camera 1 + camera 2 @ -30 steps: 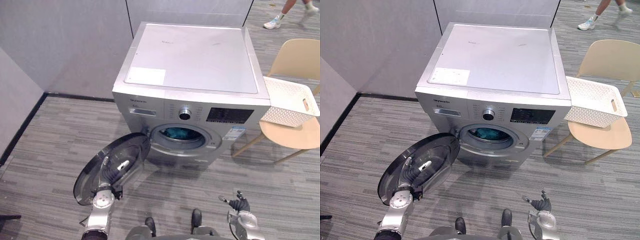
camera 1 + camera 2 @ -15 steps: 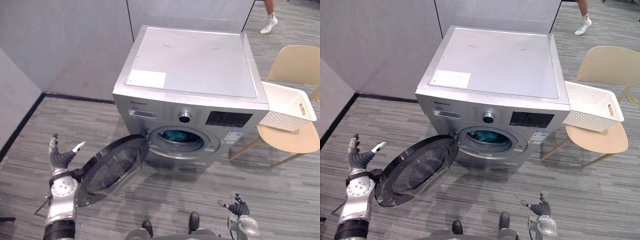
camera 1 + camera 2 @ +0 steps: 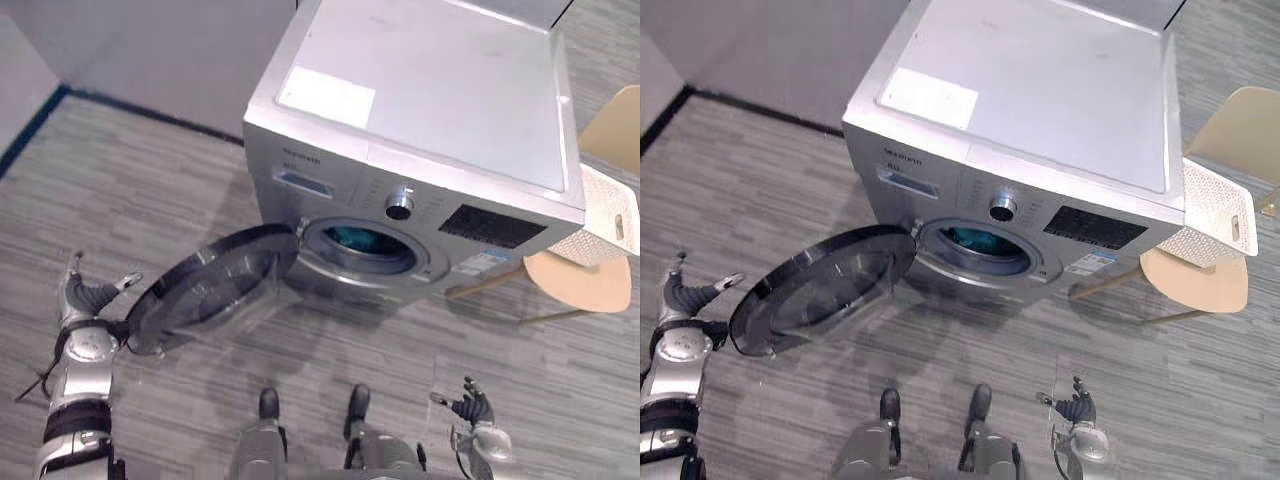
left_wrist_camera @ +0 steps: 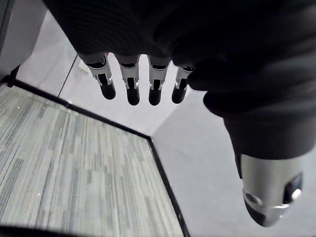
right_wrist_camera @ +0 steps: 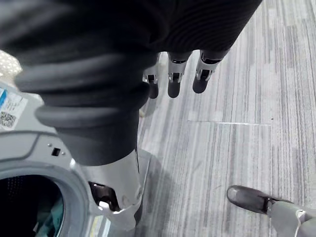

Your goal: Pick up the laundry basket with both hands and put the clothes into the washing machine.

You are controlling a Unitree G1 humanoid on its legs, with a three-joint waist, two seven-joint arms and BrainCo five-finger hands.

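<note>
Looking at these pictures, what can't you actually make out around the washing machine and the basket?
Laundry basket: its inside, hidden by its own lattice wall.
Drum: just a teal cloth shows; the door ring hides the rest.
Control panel: markings too small.
Chair: cut off by the eye views' right edge.
Left hand: contact with the door is unclear.
</note>
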